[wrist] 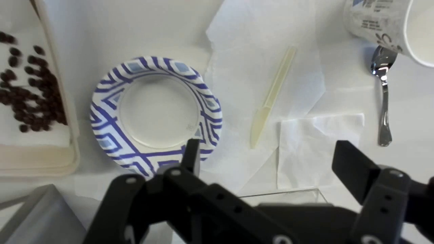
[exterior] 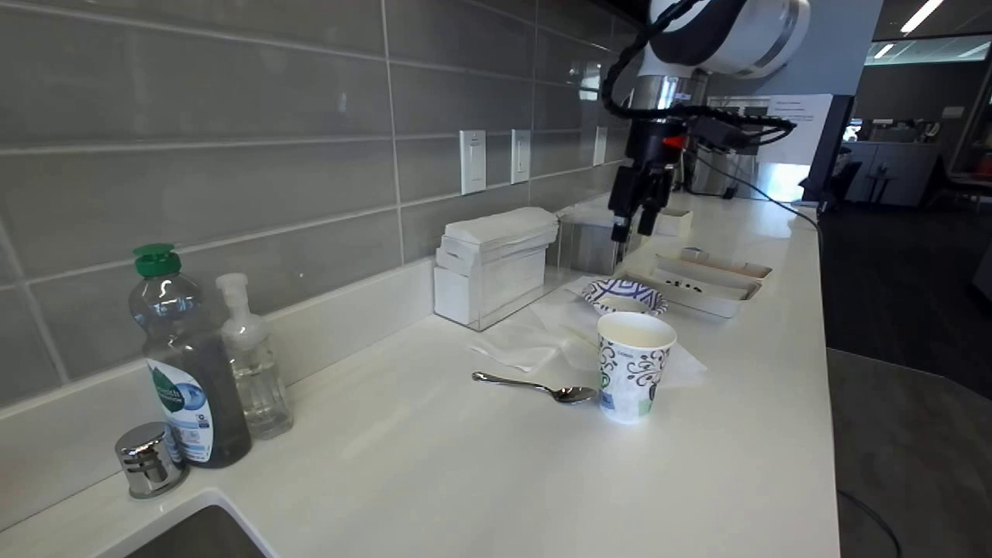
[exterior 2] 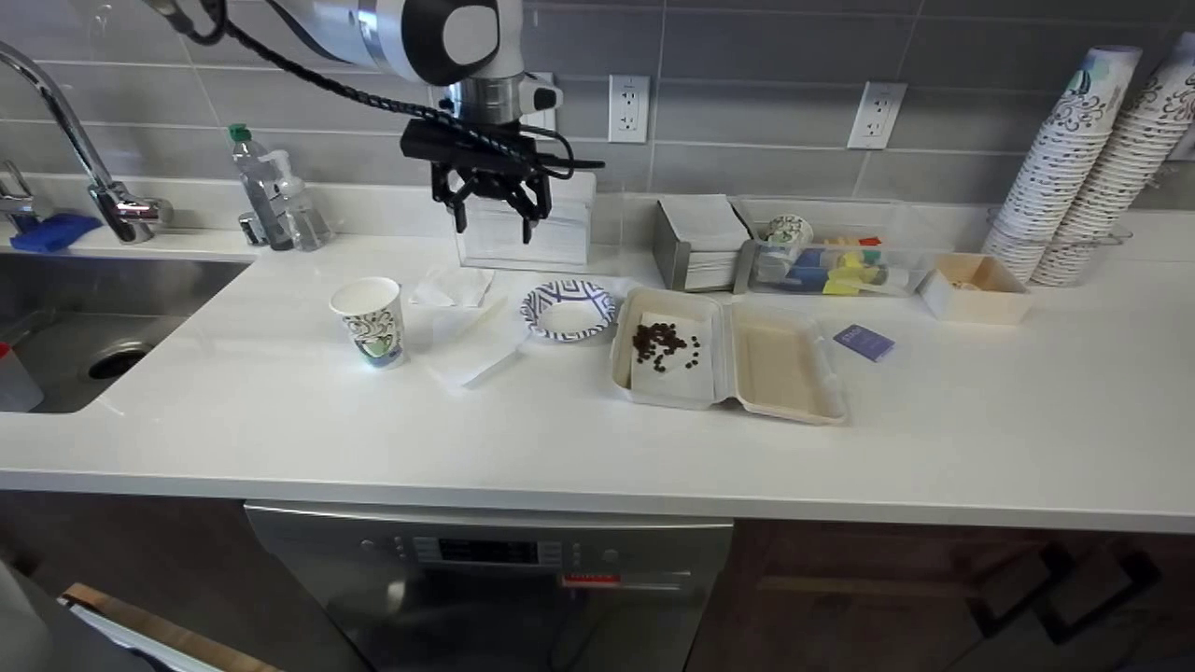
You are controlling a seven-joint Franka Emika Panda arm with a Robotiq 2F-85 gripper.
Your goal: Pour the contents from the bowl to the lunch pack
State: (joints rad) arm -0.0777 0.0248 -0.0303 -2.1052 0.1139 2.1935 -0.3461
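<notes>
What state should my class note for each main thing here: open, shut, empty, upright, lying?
Bowl, upright, empty
Lunch pack, open, dark pieces in one half
Jaws, open, holding nothing
Paper cup, upright, contents unclear
Spoon, lying flat
Knife, lying flat
Soap bottle, upright, capped
Pump bottle, upright
Cup stacks, nested, tilted
Small box, open on top
Dishwasher, shut

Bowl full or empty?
Empty: the wrist view shows the bowl with a bare white bottom. In an exterior view, dark bits lie in the open lunch pack.
</notes>
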